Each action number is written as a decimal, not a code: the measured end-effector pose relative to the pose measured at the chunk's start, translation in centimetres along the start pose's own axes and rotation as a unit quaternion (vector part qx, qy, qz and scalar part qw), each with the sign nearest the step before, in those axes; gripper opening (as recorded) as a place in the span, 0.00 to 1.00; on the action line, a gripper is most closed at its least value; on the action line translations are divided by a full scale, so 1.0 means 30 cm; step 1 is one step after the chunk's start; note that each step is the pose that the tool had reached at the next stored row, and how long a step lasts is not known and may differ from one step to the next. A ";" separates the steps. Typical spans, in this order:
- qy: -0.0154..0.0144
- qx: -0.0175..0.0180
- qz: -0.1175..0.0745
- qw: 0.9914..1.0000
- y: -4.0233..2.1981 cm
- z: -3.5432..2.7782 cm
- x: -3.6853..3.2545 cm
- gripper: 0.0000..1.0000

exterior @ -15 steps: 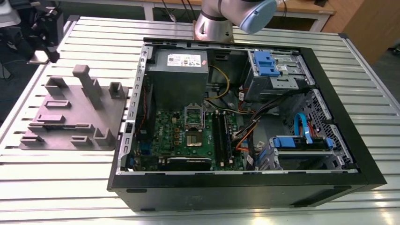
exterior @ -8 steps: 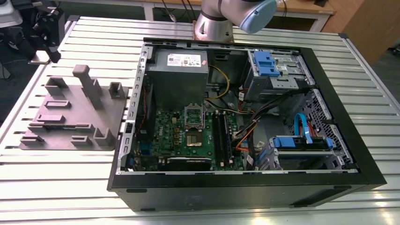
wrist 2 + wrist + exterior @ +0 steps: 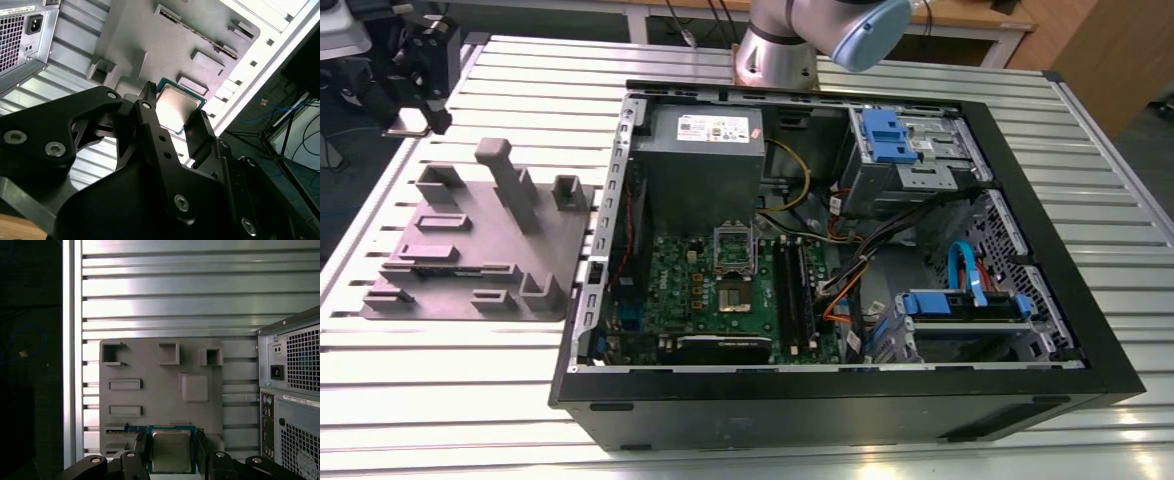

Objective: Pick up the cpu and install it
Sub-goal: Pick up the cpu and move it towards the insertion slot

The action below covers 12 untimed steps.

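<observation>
Tabletop (image 3: pixel 440 385), exterior view: one surface of long silver metal slats, with dark floor off its edges and pale wooden furniture behind.
Arm (image 3: pixel 781 50): one, a grey base with a blue-capped joint.
Gripper (image 3: pixel 416 110): a dark assembly over the table corner at the exterior view's left.
Plate (image 3: pixel 467 260): one, grey plastic with upright blocks, flat on the slats below the gripper.
Case (image 3: pixel 854 390): one, black and lying open, well apart from the gripper toward the exterior view's right. It holds two blue brackets (image 3: pixel 887 135).

Gripper (image 3: pixel 171 435), first wrist view: two black fingers (image 3: pixel 141 447) pinch the cpu by opposite edges.
Cpu (image 3: pixel 171 452): one, with a silvery top and green rim, held between the fingertips above the plate's edge.
Plate (image 3: pixel 160 400): under the gripper. It has three open square blocks in a row, two low oblong blocks and one flat square pad.
Case rear (image 3: pixel 292 390): perforated grilles, off to the gripper's side.

Gripper (image 3: pixel 175 99), second wrist view: clamped on the cpu (image 3: pixel 180 110), with one finger on each side.
Plate (image 3: pixel 135 45): beyond the fingertips.
Floor (image 3: pixel 280 100): dark, past the table edge, with blue cables and thin stand legs.
</observation>
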State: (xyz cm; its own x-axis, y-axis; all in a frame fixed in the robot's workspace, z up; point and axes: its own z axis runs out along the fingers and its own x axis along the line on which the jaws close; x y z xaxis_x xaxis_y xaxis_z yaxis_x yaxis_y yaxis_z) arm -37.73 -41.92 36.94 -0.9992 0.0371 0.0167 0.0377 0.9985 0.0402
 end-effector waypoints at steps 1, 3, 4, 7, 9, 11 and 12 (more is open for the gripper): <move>0.000 0.000 0.000 1.000 0.000 0.000 -0.001 0.47; 0.000 0.000 0.000 1.000 0.000 0.000 -0.002 0.47; 0.000 0.000 0.000 1.000 0.000 0.000 -0.002 0.47; 0.000 0.000 0.000 1.000 0.001 0.000 -0.014 0.47; 0.000 0.000 0.000 1.000 0.001 0.000 -0.015 0.47; 0.000 0.000 0.000 1.000 0.001 0.000 -0.016 0.47; 0.000 0.000 0.000 1.000 0.001 0.000 -0.016 0.47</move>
State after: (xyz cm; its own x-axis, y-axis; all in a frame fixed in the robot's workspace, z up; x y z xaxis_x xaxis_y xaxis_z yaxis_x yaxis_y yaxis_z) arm -37.24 -41.92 36.94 -0.9992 0.0371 0.0167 0.0378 0.9985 0.0402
